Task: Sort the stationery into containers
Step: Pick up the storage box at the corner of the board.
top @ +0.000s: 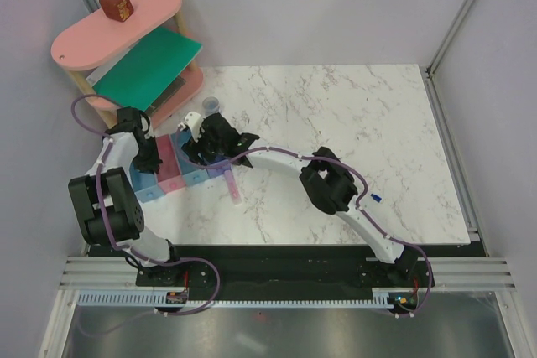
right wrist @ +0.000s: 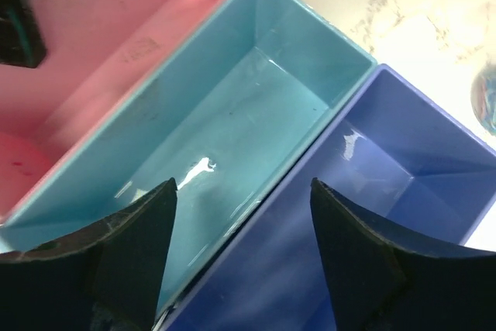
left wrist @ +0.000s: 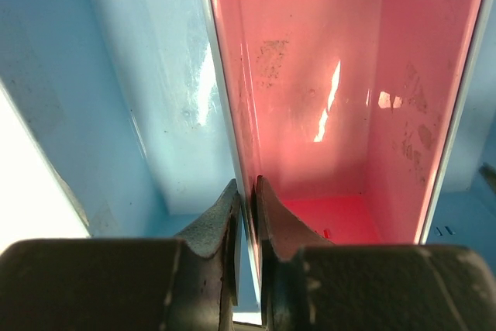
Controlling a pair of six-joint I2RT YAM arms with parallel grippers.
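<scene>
I was working in a robot lab cell, not a home or a shop. My two arms, left (top: 105,207) and right (top: 336,190), were bolted to a black base rail (top: 277,270) at the near edge of a marble-patterned tabletop (top: 336,123). Plain pale panels (top: 294,6) walled the space on three sides, joined by bare aluminium posts (top: 461,12). A slotted white cable duct (top: 277,298) ran along the front, with purple cables (top: 218,281) looping beside it. The things there were few and plain: a pink oval shelf (top: 109,35) bearing a green sheet (top: 147,69) and a brown block (top: 116,6), and small coloured plastic bins (top: 168,165) set side by side.
</scene>
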